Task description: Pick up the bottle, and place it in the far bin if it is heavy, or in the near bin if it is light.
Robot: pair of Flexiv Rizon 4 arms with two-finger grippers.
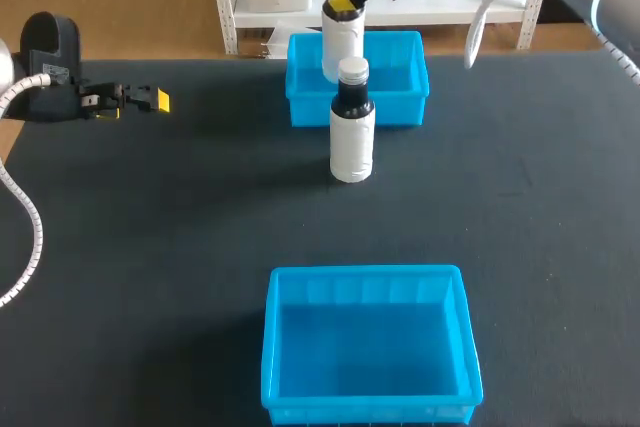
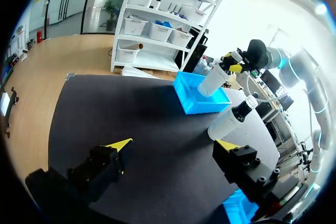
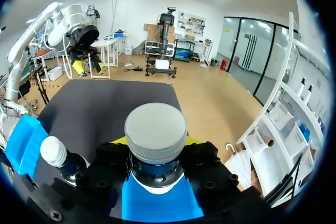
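Two white bottles with dark necks and grey caps are in view. One bottle [image 1: 352,125] [image 2: 229,122] [image 3: 59,157] stands upright on the table just in front of the far blue bin [image 1: 400,82] [image 2: 193,102]. My right gripper [image 1: 344,1] [image 2: 235,64] [image 3: 155,141] is shut on the neck of the other bottle [image 1: 342,39] [image 2: 212,82] [image 3: 155,129], which hangs with its base inside the far bin. The near blue bin [image 1: 365,347] [image 2: 237,209] sits empty at the table's front. My left gripper [image 1: 150,100] [image 2: 173,145] is open and holds nothing, far to the left.
Dark table surface [image 1: 180,227] lies bare between the two bins and out to the left. The standing bottle is directly between the far bin and the near bin.
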